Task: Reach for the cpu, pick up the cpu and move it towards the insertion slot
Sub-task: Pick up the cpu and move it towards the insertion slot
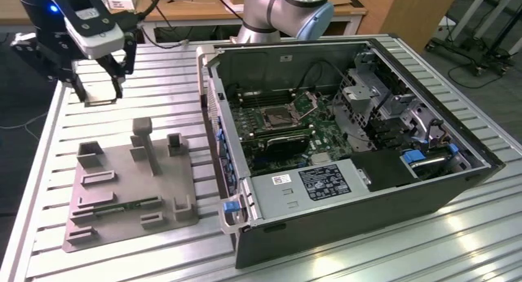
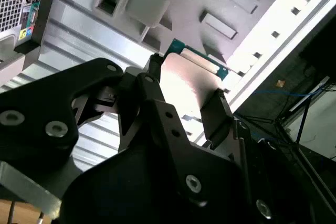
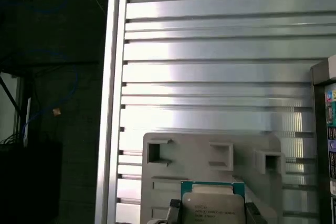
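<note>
Starting at the exterior view's left, we find the gripper (image 1: 104, 86) hanging high above the slatted metal table (image 1: 106, 68), its two dark fingers (image 1: 124, 62) clamped on the cpu (image 1: 102, 101), which hangs clear of the table. In the second wrist view the chip (image 2: 191, 85) sits pinched between the fingers (image 2: 216, 114), its pale face towards us and a teal edge showing at the far side. The first wrist view has the silvery lid (image 3: 212, 208) low in the picture.

Just below the gripper in the exterior view lies the grey plastic tray (image 1: 122, 178) with its posts and recesses, and a narrow green memory stick (image 1: 122, 207) lies near its front edge. The chip is well above the tray and apart from it.

Moving right, we come to the open computer case (image 1: 343, 147) lying on its side. Inside, the insertion slot (image 1: 277, 117) sits on the green board, a dark square in a silvery frame with its hinged plate (image 1: 312, 100) standing up behind it.

So we judge reach and pick-up done, and the carry is the step in hand — the chip is well apart from the socket. The travel calls for clearing the case's near wall (image 1: 214, 111) and keeping the chip level and square to the frame.
</note>
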You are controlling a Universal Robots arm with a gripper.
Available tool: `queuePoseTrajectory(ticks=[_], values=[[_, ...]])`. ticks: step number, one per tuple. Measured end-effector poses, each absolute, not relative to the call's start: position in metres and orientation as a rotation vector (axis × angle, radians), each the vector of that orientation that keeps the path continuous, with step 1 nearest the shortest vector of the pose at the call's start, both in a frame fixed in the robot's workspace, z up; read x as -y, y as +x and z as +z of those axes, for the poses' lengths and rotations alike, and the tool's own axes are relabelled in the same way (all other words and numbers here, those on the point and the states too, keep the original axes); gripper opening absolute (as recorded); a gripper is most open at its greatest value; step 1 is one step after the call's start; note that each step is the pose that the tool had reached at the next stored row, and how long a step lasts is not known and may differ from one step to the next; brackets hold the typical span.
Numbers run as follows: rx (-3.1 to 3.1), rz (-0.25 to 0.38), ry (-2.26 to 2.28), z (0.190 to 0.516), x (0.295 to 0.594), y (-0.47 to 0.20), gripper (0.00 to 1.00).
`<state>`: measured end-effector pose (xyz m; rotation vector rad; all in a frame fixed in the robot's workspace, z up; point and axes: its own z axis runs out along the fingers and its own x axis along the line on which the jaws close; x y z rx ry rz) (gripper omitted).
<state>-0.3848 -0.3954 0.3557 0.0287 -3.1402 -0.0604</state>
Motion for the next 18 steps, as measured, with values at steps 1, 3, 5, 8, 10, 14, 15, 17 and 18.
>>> queuePoseTrajectory(ticks=[1, 3, 5, 8, 10, 14, 15, 17, 18], values=[[3.140, -0.060, 0.030, 0.353, 0.394, -0.383, 0.54], [3.140, -0.060, 0.030, 0.351, 0.393, -0.382, 0.54], [3.140, -0.060, 0.030, 0.351, 0.393, -0.382, 0.54], [3.140, -0.060, 0.030, 0.351, 0.393, -0.382, 0.54], [3.140, -0.060, 0.030, 0.351, 0.393, -0.382, 0.54], [3.140, -0.060, 0.030, 0.360, 0.393, -0.382, 0.54], [3.140, -0.060, 0.030, 0.361, 0.393, -0.382, 0.54], [3.140, -0.060, 0.030, 0.361, 0.393, -0.382, 0.54], [3.140, -0.060, 0.030, 0.362, 0.393, -0.382, 0.54]])
